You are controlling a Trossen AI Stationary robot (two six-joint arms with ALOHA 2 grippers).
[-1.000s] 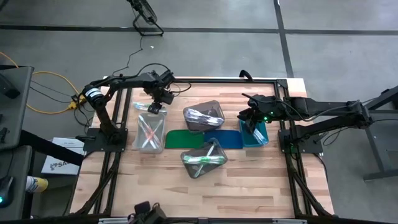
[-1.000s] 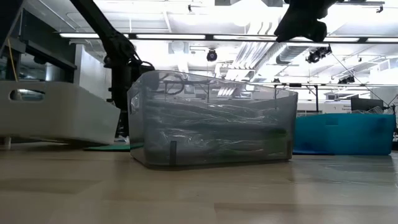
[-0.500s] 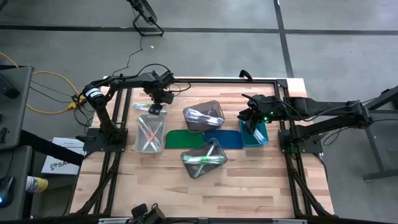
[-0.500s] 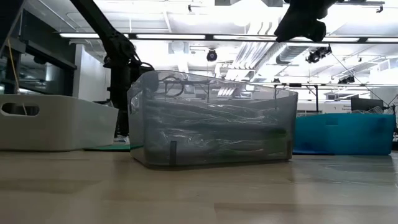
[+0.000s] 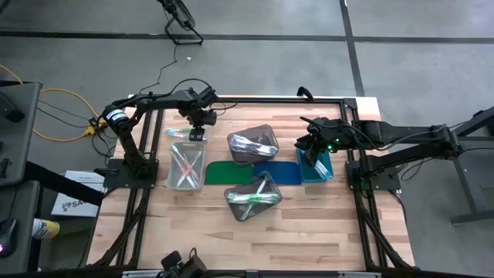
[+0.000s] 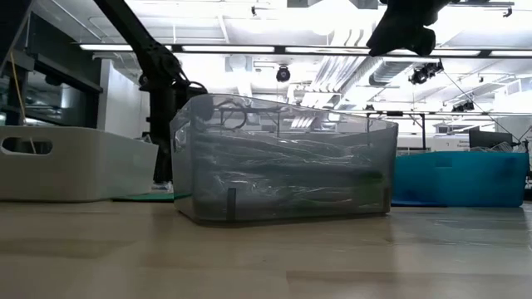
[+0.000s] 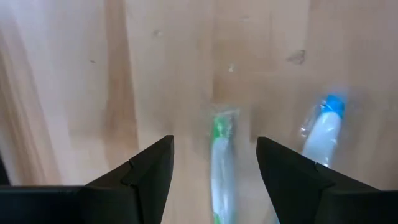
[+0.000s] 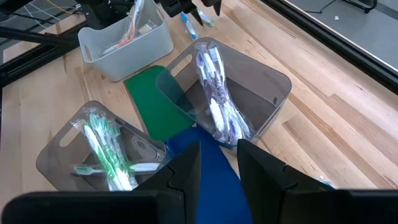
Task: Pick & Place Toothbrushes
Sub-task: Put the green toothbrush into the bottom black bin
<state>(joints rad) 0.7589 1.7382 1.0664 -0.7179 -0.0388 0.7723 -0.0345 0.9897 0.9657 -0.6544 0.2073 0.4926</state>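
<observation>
The left arm's fingers (image 7: 149, 174) stand apart, empty, with a green-headed toothbrush (image 7: 221, 155) lying on the bare wooden surface (image 7: 74, 74) in the gap between them and a blue-capped toothbrush (image 7: 323, 127) just beside it on the same boards. From above, these fingers (image 5: 196, 127) hover over the far edge of the surface, just beyond the white bin (image 5: 185, 164), where the two loose toothbrushes (image 5: 185, 133) lie outside any bin. The white bin itself holds several pink and white toothbrushes. The right arm's fingers (image 8: 217, 165) show a narrow gap with nothing visible between them; they (image 5: 312, 150) hang over the teal bin (image 5: 316, 166) at the right side of the surface. Between the two arms a clear grey bin (image 8: 230, 93) carries purple-and-white wrapped toothbrushes (image 8: 214, 93), and a second clear grey bin (image 8: 99, 155) nearer the front holds green toothbrushes (image 8: 102, 146). A green mat (image 8: 152, 102) and a blue mat (image 8: 208, 168) lie flat between these bins, touching each other. From table height the nearer clear bin (image 6: 283, 158) fills the middle, with the white bin (image 6: 75, 162) to one side and the teal bin (image 6: 461, 178) to the other.
</observation>
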